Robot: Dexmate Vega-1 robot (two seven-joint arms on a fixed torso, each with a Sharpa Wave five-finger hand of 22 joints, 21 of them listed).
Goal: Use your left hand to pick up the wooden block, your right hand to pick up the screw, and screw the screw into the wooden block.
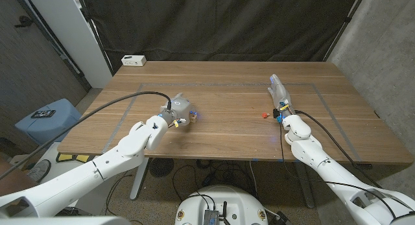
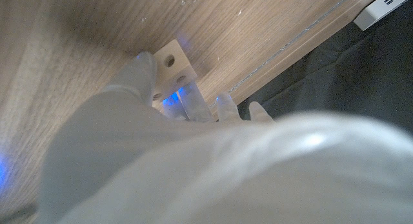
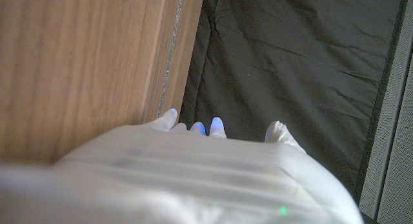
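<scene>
Your left hand (image 1: 176, 111) has its fingers (image 2: 143, 70) curled around the wooden block (image 2: 174, 64), which sits on the table (image 1: 227, 131) at the hand's right edge, left of the middle. Can't tell if it's lifted at all. Your right hand (image 1: 280, 94) has its fingers stretched out straight, close together, holding nothing. The little red screw (image 1: 264, 114) lies on the wood just left of that hand, not touching it.

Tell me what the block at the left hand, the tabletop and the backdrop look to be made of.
Wooden block: pale, unfinished-looking wood, with faint grain and drilled holes on more than one face. Table: brown wood or wood-look veneer, matte, with long grain streaks; which of the two can't be told. Backdrop: dark cloth, judging by its creases and folds.
</scene>
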